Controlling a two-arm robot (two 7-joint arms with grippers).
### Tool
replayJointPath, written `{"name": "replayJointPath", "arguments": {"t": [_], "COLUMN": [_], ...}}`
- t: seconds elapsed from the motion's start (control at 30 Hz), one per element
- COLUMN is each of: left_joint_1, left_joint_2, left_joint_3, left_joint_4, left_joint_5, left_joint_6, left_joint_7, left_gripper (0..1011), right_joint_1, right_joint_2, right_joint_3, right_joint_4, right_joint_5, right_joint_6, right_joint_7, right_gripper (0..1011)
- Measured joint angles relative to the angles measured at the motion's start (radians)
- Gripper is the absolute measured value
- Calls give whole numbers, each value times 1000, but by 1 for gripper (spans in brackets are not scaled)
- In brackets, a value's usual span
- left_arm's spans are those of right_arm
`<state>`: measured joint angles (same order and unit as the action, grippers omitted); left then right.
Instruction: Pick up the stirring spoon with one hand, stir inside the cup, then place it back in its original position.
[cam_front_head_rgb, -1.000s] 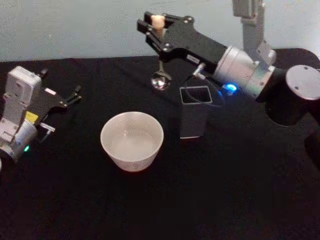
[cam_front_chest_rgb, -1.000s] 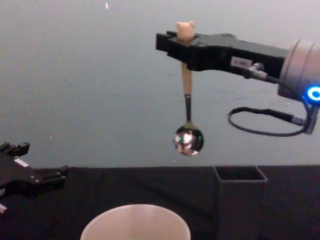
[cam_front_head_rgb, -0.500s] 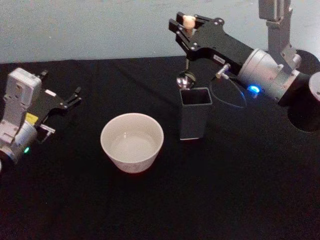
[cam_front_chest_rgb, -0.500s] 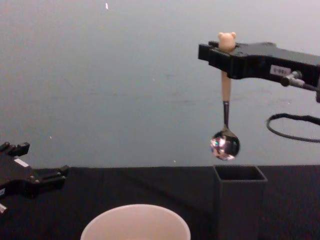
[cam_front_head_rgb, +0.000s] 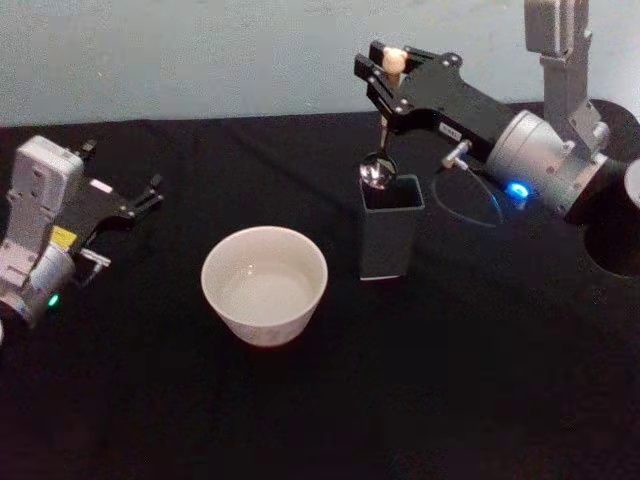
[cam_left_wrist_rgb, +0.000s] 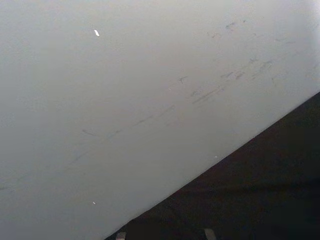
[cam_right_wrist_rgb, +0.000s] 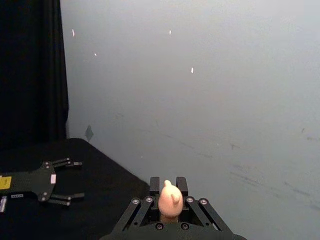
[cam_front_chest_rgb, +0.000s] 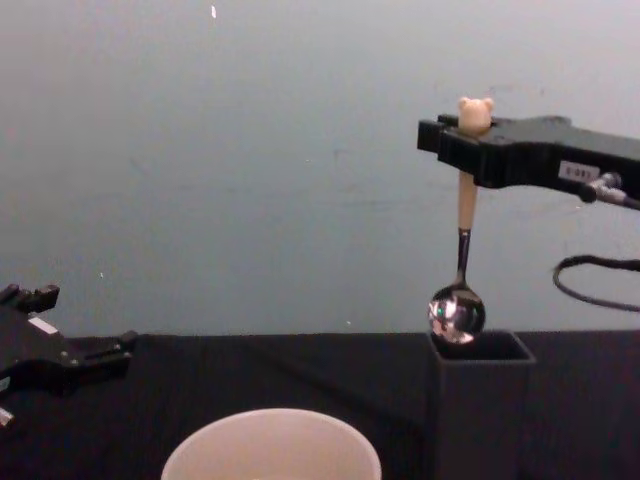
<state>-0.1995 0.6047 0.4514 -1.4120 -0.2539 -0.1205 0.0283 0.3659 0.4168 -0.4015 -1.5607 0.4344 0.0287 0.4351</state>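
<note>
My right gripper (cam_front_head_rgb: 391, 66) (cam_front_chest_rgb: 462, 142) (cam_right_wrist_rgb: 169, 193) is shut on the stirring spoon (cam_front_chest_rgb: 466, 205) just below its bear head. The spoon (cam_front_head_rgb: 381, 130) hangs upright, and its shiny bowl sits at the mouth of the dark grey square holder (cam_front_head_rgb: 388, 245) (cam_front_chest_rgb: 478, 410), near the holder's left edge. The cream-white cup (cam_front_head_rgb: 262, 322) (cam_front_chest_rgb: 270, 448) stands on the black table, left of the holder and nearer to me. My left gripper (cam_front_head_rgb: 125, 228) (cam_front_chest_rgb: 80, 320) (cam_right_wrist_rgb: 75, 180) rests open at the table's far left, holding nothing.
A black cloth covers the table (cam_front_head_rgb: 420, 400), and a pale grey wall (cam_front_chest_rgb: 250, 150) stands behind it. A black cable (cam_front_head_rgb: 470, 205) loops from the right wrist beside the holder. There is free room in front of the cup and the holder.
The right gripper has carried the spoon to the right, from beyond the cup to above the holder. It has also come down, so the bowl has reached the holder's mouth. The left arm has not moved.
</note>
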Motion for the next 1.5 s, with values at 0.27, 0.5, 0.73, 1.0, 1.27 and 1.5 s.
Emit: {"name": "replayJointPath", "arguments": {"t": [0.27,0.5,0.73,1.0,1.27,1.5], "left_joint_1": [0,0,0,0,0,0], "left_joint_2": [0,0,0,0,0,0], "left_joint_3": [0,0,0,0,0,0], "left_joint_4": [0,0,0,0,0,0], "left_joint_5": [0,0,0,0,0,0], "left_joint_6": [0,0,0,0,0,0], "left_joint_7": [0,0,0,0,0,0], "left_gripper": [1001,1001,1001,1001,1001,1001], "right_joint_1": [-12,-23,-32,-34,-37,-48], "right_joint_2": [-3,-5,-6,-15,-22,-26], "right_joint_3": [4,6,-3,-19,-26,-22], "right_joint_4": [10,12,27,59,88,91], "right_joint_5": [0,3,2,-5,-17,-20], "right_joint_6": [9,16,28,41,55,64], "right_joint_7": [0,2,3,3,-3,-11], "right_gripper": [208,208,208,208,208,208]}}
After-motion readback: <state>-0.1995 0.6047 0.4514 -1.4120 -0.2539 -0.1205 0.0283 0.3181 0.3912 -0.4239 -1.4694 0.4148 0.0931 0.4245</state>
